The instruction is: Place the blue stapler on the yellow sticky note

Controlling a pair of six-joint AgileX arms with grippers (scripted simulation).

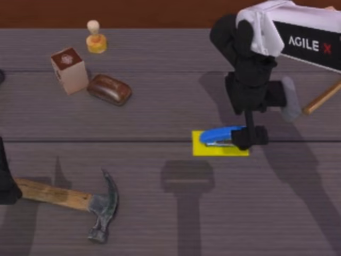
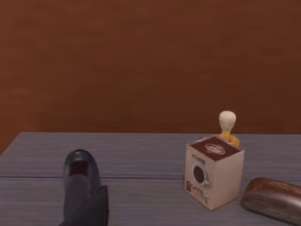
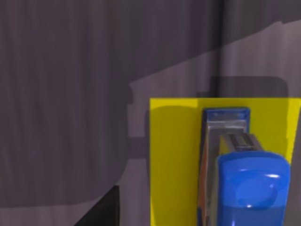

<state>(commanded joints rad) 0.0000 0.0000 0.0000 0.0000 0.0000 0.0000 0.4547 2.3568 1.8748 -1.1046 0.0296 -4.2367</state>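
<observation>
From above, the blue stapler (image 1: 222, 136) is seen lying on the yellow sticky note (image 1: 205, 149), its right end under the right gripper (image 1: 249, 136). The left arm is parked at the table's left edge. In the right wrist view, the stapler (image 3: 244, 183) is shown resting on the note (image 3: 174, 160).

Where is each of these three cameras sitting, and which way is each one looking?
Top view: above the table, looking down; right gripper at the blue stapler on the yellow sticky note; left arm parked at the left edge.
Left wrist view: low, facing the coffee box and back wall.
Right wrist view: straight down onto stapler and note.
Top and right wrist views share both.
</observation>
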